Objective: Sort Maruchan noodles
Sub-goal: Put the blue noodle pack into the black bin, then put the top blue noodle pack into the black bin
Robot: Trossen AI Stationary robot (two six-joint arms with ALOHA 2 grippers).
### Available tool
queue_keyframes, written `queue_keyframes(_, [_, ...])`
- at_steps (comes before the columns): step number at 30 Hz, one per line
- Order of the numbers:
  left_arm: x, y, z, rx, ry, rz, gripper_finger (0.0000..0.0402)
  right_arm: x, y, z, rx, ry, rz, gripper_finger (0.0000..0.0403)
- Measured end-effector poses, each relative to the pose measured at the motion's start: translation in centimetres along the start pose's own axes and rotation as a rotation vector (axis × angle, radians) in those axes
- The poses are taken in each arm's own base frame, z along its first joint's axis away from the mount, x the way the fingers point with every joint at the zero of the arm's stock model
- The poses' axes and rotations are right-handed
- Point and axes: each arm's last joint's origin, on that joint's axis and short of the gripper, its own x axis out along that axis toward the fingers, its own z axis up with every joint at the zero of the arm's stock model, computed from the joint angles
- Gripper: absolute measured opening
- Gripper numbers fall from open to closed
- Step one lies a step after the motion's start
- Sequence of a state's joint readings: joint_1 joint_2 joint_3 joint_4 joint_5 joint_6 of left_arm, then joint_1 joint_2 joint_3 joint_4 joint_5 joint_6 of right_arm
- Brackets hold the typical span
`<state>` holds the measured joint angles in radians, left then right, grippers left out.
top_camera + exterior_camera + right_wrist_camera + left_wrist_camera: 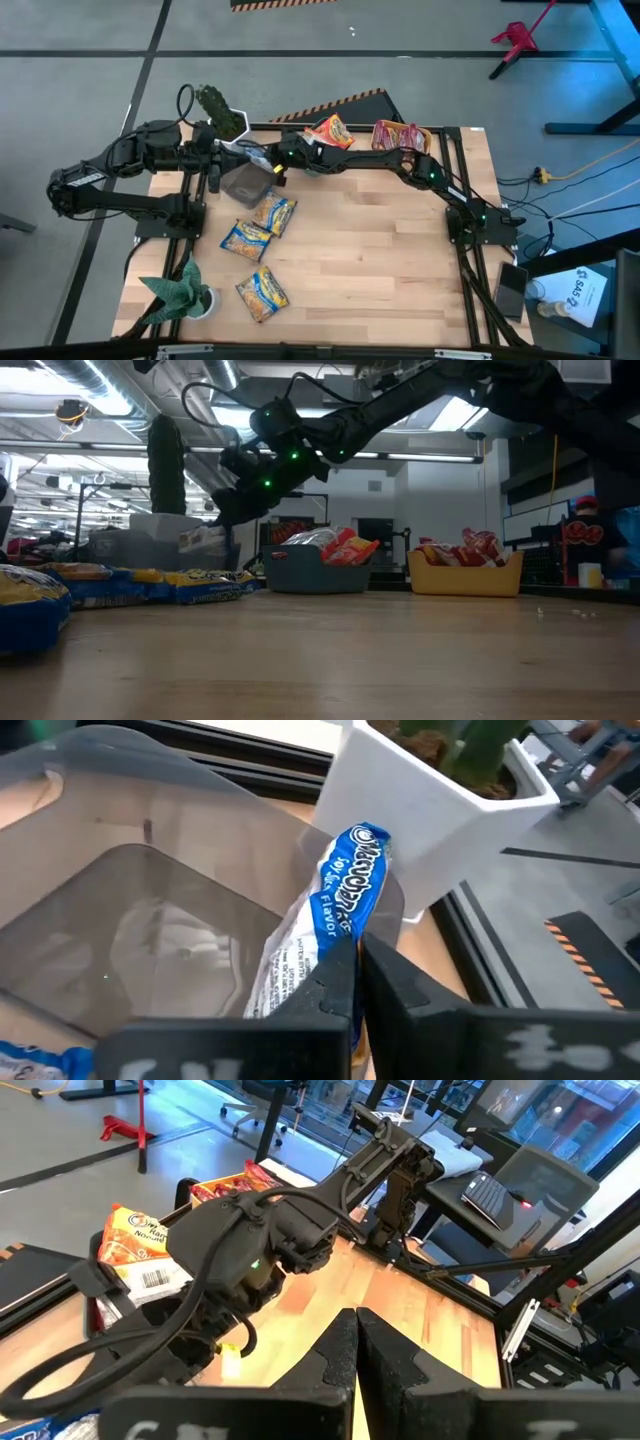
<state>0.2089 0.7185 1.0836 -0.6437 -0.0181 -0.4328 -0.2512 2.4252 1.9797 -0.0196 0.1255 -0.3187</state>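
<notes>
My right gripper [268, 160] reaches from the table's right to above the grey bin [245, 185] at the far left and is shut on a blue-and-silver noodle packet [335, 910]. In the low view this gripper [228, 510] hangs well above the table. Three blue-and-yellow packets [273, 213] [246, 238] [261, 292] lie flat on the wood. Orange packets [330, 132] fill one far bin and red ones [398, 135] fill the yellow bin [465, 575]. My left gripper [355, 1350] is shut and empty, beside the grey bin's left side. My right gripper pinches the blue-and-silver packet between its two fingers, on the packet's edge [335, 948] near one end. The packet is lifted clear and reaches out past the fingertips [385, 985] over the grey bin [130, 920]. How far back between the fingers it reaches is hidden.
A white planter [440, 810] with a dark plant [222, 112] stands right behind the grey bin. Another potted plant [180, 290] sits at the table's near left corner. The middle and right of the wooden tabletop [380, 260] are bare.
</notes>
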Motion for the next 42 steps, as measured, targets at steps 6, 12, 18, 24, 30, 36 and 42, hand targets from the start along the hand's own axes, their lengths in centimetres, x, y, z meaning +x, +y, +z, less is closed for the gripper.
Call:
queue_keyframes(6, [0.0,0.0,0.0,0.0,0.0,0.0,0.0,-0.1,0.0,-0.3,-0.005,0.044,-0.008,0.0056])
queue_keyframes(12, [0.0,0.0,0.0,0.0,0.0,0.0,0.0,-0.2,-0.6,-0.5,-0.005,0.065,0.001,0.0126])
queue_keyframes(18, [0.0,0.0,0.0,0.004,0.001,0.0,0.0,-2.7,-1.7,2.2,-0.031,0.016,0.017,0.016])
queue_keyframes(24, [0.0,0.0,-0.1,0.025,0.01,-0.005,0.0,-6.2,-1.7,5.5,-0.141,-0.064,0.153,0.0162])
queue_keyframes(30, [0.0,0.1,-0.4,0.025,0.038,0.0,0.0,-6.6,6.1,4.2,-0.477,-0.024,0.471,0.0164])
queue_keyframes(36, [0.0,0.3,-0.6,0.026,0.063,0.018,0.0,-5.9,14.0,1.1,-0.825,-0.011,0.593,0.0179])
queue_keyframes(42, [0.0,0.3,-0.8,0.026,0.079,0.028,0.0,-5.8,18.8,-1.2,-1.006,0.029,0.61,0.0191])
